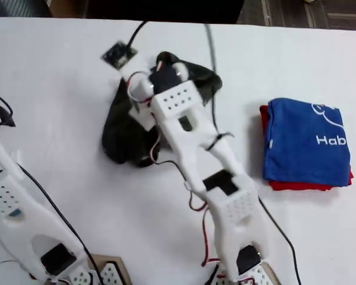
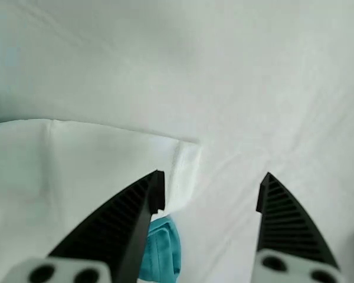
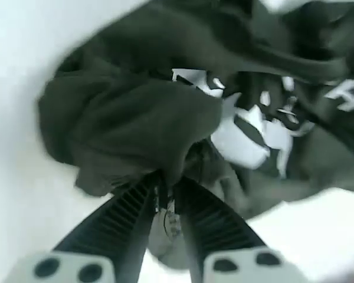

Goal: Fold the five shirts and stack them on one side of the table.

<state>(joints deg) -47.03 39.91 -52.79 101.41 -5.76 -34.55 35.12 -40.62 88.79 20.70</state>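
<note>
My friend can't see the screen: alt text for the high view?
The right arm leans over a crumpled black shirt. Off to one side, a folded blue shirt lies on a red shirt; the left arm is opposite.

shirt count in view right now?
5: black shirt crumpled mid-table, pinched by the right end effector; blue shirt folded atop red shirt, high view's right; white shirt and a teal scrap, probably a shirt, beside the left end effector.

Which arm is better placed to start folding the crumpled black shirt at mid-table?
Right. The right gripper is shut on the crumpled black shirt, while the left gripper hangs open over white cloth elsewhere.
</note>
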